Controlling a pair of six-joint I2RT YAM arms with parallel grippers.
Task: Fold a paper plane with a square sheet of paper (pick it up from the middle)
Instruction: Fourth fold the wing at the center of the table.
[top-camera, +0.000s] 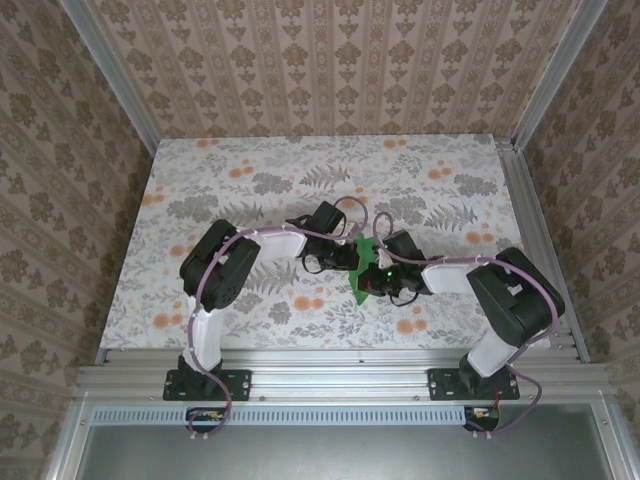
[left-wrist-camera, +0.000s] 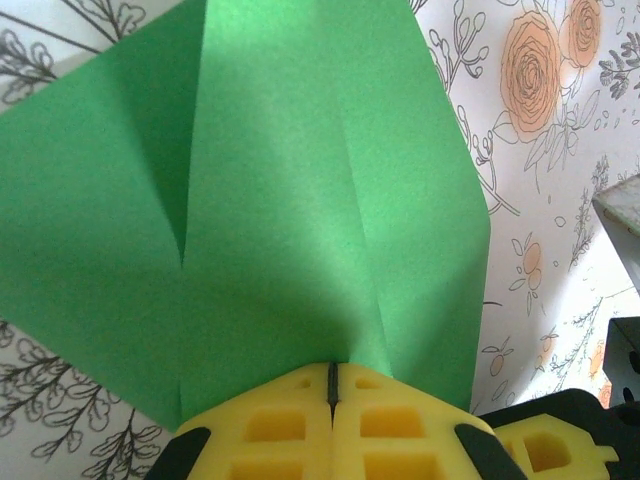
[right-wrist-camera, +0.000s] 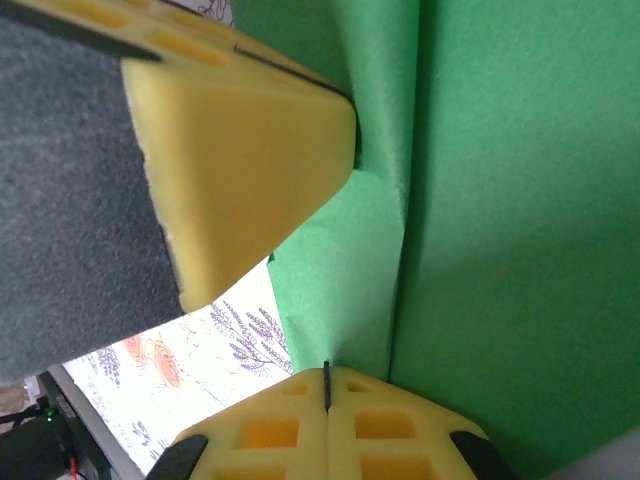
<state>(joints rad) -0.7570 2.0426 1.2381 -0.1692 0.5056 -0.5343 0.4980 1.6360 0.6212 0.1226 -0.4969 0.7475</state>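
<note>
creased green paper (left-wrist-camera: 280, 200) pinched at the table top

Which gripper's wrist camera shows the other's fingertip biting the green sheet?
The right gripper: its wrist view shows a yellow finger of the left gripper clamped on the square sheet of paper; the left wrist view looks along the creases.

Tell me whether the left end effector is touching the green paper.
Touching. In the left wrist view the left end effector is shut on the green paper, whose lower edge runs straight into the closed seam between its yellow tips.
</note>
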